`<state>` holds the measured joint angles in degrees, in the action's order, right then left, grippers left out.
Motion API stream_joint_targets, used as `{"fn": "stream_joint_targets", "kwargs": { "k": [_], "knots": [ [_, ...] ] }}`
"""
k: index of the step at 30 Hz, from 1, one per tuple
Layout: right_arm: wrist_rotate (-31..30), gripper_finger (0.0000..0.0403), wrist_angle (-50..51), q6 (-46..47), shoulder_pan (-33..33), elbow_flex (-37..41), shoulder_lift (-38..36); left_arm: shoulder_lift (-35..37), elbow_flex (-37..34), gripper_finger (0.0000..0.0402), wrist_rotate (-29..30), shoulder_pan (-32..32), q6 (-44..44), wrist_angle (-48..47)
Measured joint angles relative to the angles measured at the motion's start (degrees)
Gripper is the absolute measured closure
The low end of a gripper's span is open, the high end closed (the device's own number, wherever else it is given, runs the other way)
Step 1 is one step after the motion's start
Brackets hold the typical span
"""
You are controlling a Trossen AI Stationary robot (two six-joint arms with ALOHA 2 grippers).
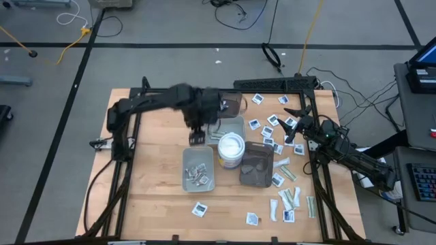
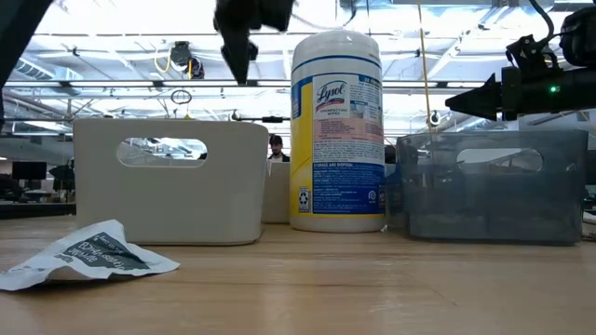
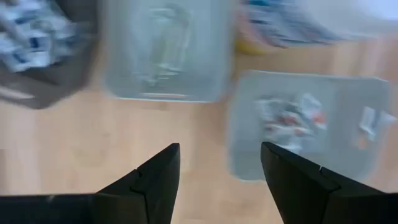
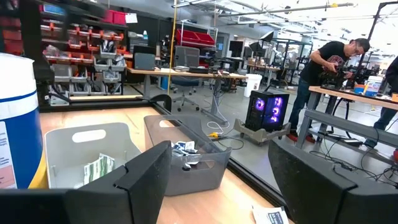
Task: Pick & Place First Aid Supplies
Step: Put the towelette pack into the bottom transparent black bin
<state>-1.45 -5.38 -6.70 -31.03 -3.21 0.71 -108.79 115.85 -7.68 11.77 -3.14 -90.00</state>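
Overhead, the left gripper (image 1: pixel 198 138) hangs with fingers spread and empty between the trays, just above the grey tray (image 1: pixel 198 182) already holding packets. Rightward, loose first aid supplies (image 1: pixel 281 178) litter the table, and the right gripper (image 1: pixel 291 129) waits spread-fingered beside them. To pick cleanly, I'd single out one isolated packet and descend squarely.

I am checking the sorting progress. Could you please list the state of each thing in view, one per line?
left pincer: open, empty, above the grey tray.
right pincer: open, empty, over scattered packets.
grey tray: upright, some packets inside.
dark tray: upright, contents unclear.
far dark tray: upright, a few packets inside.
far grey tray: upright, green strips inside.
white tub: upright, lid on.
loose packets: many lying on the table, unsorted.
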Motion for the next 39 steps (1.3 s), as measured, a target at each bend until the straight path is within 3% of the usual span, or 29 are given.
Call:
{"fn": "stream_joint_targets", "kwargs": {
  "k": [13, 22, 26, 29, 33, 39],
  "knots": [
    [0.01, 0.0140, 0.00, 0.00, 0.00, -0.02, 0.00, 0.45, -0.93, 0.0172, -0.49, -28.49, 13.70, 0.48],
    [0.00, 0.0140, 0.00, -0.01, 0.00, -0.02, 0.01, -2.95, -0.96, 0.0172, -1.34, -41.35, 27.29, 3.32],
    [0.00, 0.0140, -0.01, 0.00, -0.02, 0.00, 0.00, -4.13, -0.97, 0.0172, -2.34, -45.15, 34.29, 7.30],
    [0.00, 0.0140, 0.00, -0.01, 0.00, -0.02, 0.00, -5.32, -0.96, 0.0172, -3.04, -46.53, 45.30, 11.86],
    [0.00, 0.0140, 0.02, 0.00, -0.02, -0.02, 0.01, -8.14, -0.93, 0.0172, -3.39, -46.69, 61.87, 17.01],
    [0.00, 0.0140, 0.00, 0.00, 0.00, -0.01, 0.00, -12.82, -0.98, 0.0172, -1.16, -45.39, 77.15, 20.84]
  ]
}}
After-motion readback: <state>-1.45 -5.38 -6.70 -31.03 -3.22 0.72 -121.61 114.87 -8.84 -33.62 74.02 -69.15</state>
